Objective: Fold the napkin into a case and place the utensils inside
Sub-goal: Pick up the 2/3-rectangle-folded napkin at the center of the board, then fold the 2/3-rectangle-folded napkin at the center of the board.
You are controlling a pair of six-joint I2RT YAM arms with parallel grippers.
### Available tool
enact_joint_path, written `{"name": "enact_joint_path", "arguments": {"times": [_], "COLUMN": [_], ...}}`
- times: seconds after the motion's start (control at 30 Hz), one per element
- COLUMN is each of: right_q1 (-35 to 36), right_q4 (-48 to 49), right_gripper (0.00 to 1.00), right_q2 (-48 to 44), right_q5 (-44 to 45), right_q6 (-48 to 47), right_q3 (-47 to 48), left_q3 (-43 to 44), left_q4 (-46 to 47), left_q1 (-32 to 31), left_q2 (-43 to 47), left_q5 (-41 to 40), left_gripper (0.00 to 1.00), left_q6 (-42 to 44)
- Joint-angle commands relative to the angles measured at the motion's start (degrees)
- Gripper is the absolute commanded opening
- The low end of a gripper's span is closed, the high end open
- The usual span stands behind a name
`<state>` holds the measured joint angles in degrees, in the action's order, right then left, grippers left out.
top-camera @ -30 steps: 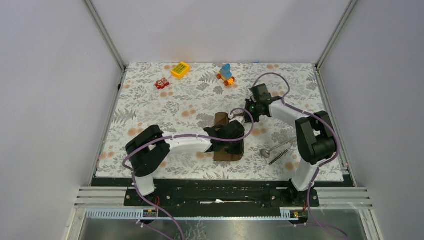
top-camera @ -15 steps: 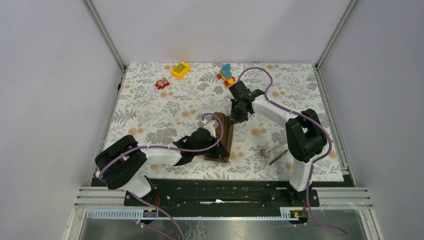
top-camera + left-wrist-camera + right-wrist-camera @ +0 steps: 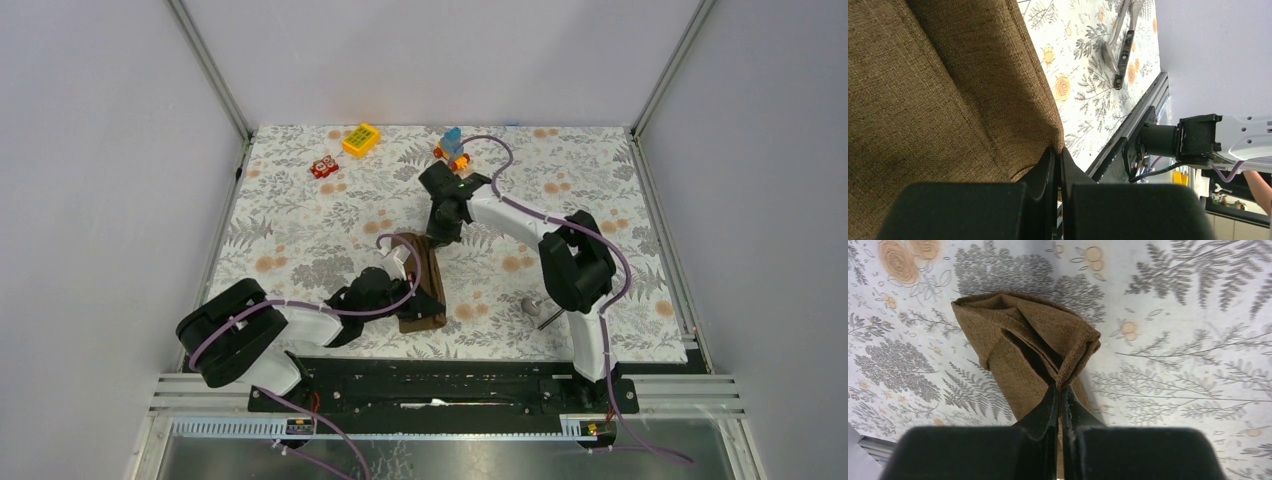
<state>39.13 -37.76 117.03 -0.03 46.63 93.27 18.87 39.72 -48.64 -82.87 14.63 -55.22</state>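
Near edge: two arm bases sit bolted to a black rail point(image 3: 430, 385), with the flowered tablecloth point(image 3: 300, 230) covering the worktop beyond it.
Left arm: it lies low along the near edge and reaches right, toward the middle.
Left gripper point(image 3: 1058, 155): the jaws are pressed together on the near right corner of the napkin point(image 3: 428, 305), with a pinch of cloth edge between the tips.
Napkin: brown cloth folded into a narrow strip, it sits near the middle of the near edge. It runs from near to far and leans a little left at its far end.
Napkin surface: the left wrist view shows a coarse weave and one long crease running toward the held corner.
Spoon point(image 3: 530, 304): it lies on the tablecloth right of the napkin and well apart from it, toward the near right corner.
Dark stick point(image 3: 1124, 59): it lies just beside the spoon, partly hidden from above by the right arm.
Right arm: it rises from the near right and bends left across the worktop's middle.
Right gripper point(image 3: 1060, 390): the jaws are pinched tight on the napkin's far end, where the layers bunch into folds at the tips.
Far edge: a yellow block point(image 3: 361, 139) and a blue and orange toy point(image 3: 452, 148) sit close to it.
Red toy point(image 3: 323, 167): it sits just nearer than the yellow block, toward the far left corner.
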Motion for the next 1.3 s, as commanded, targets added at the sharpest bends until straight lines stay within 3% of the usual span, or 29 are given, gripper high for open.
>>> {"name": "enact_joint_path", "arguments": {"times": [0.0,0.13,0.2,0.4,0.6,0.7,0.8,1.03,1.27], "right_q1": [2.53,4.56,5.16,5.80,6.03,6.18,6.28,6.96,7.59], "right_q4": [-2.98,-6.31,-6.79,-7.11,-7.68,-8.06,-8.30,-9.11,-10.06], "right_gripper": [0.00,0.00,0.00,0.00,0.00,0.00,0.00,0.00,0.00], "right_q2": [3.08,6.63,7.37,6.89,7.42,7.18,6.67,6.78,7.48], "right_q5": [6.70,9.75,10.07,12.90,13.07,13.50,14.39,14.88,14.52], "right_q6": [5.47,5.68,5.28,3.65,3.08,3.27,3.57,4.16,4.57], "right_q3": [7.13,12.69,13.77,12.93,12.94,13.01,12.94,14.04,15.90], "left_q3": [-4.00,-5.85,-5.34,-3.23,-4.01,-2.56,-0.46,4.33,9.67], "left_q4": [9.23,10.36,6.92,-8.21,-16.94,-26.03,-29.84,-13.66,-5.56], "left_q1": [1.64,1.98,1.97,2.45,7.41,11.58,17.57,24.54,25.62], "left_q2": [0.27,0.78,1.74,10.83,21.03,26.77,26.95,9.29,-6.14], "left_q5": [4.96,5.14,4.76,2.60,6.95,5.85,6.16,10.86,11.46], "left_gripper": [0.00,0.00,0.09,0.52,0.60,0.58,0.41,0.14,0.09], "left_q6": [-2.60,-2.96,-2.30,1.20,1.80,3.15,3.91,0.86,1.74]}}
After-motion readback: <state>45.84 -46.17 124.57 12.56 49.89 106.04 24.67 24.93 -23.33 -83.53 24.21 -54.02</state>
